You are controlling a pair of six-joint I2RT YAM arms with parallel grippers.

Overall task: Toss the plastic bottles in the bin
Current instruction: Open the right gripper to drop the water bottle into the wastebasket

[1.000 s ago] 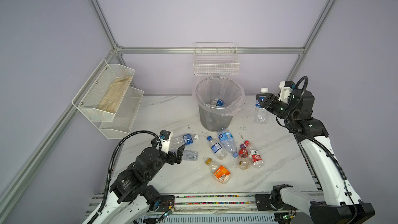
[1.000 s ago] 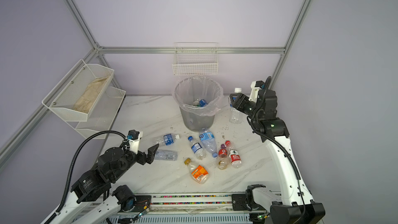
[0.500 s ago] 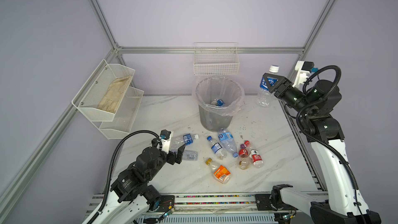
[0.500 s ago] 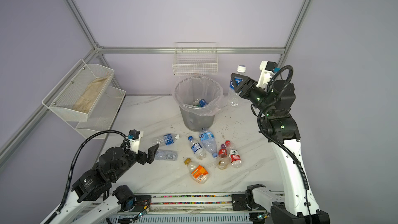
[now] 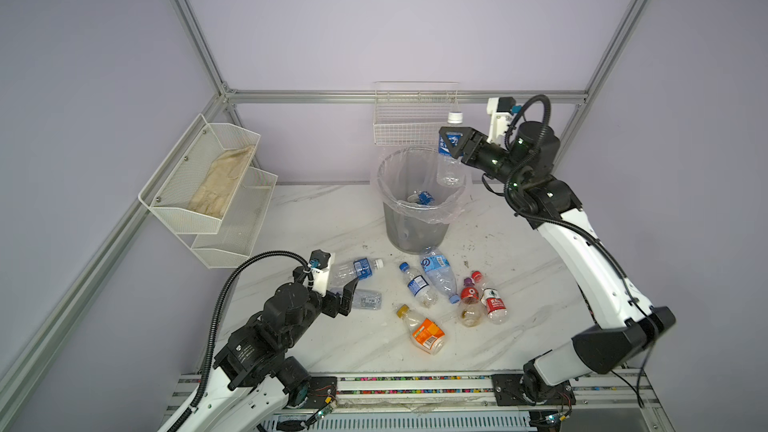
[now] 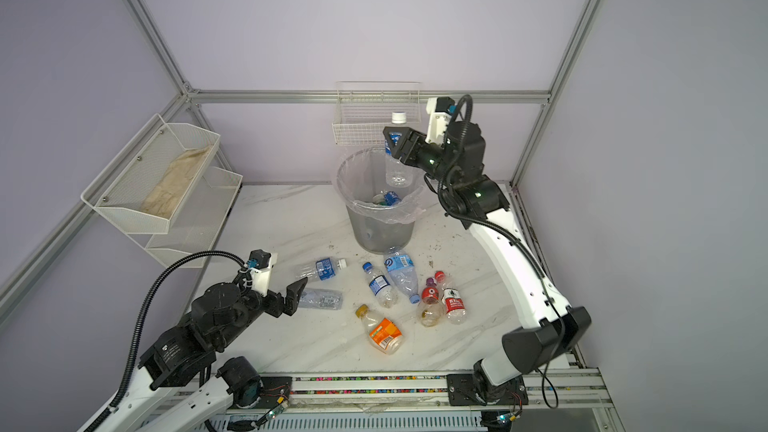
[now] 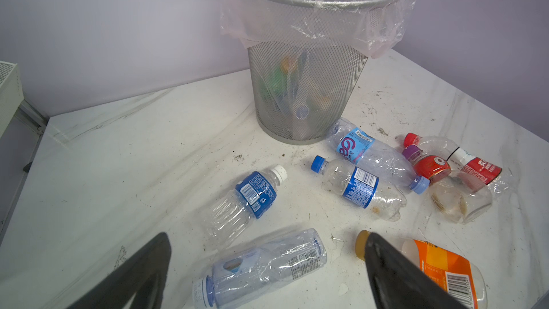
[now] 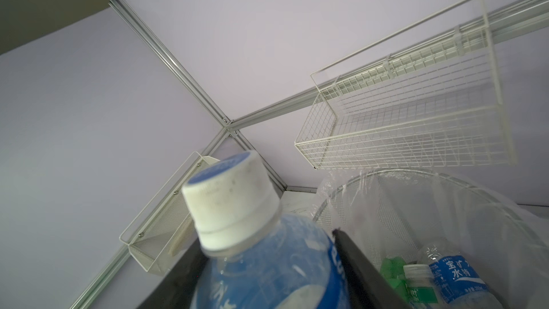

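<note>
The right claw [image 5: 451, 144] holds a clear bottle [image 5: 449, 170] upright over the bin [image 5: 415, 230], near the back edge of the surface [image 5: 324, 209]. The left claw [image 5: 350, 290] is wide open over loose bottles [image 5: 436, 276]

Bin [image 5: 417, 231]: grey mesh, clear liner; raised bottle [image 5: 449, 168]: clear, blue label, white cap; at the bin's six o'clock, orange-labelled bottle [image 5: 427, 333], ochre cap; at five, red-labelled bottle [image 5: 493, 305], red cap; table [image 5: 316, 218]: white marble, grey veins.
</note>
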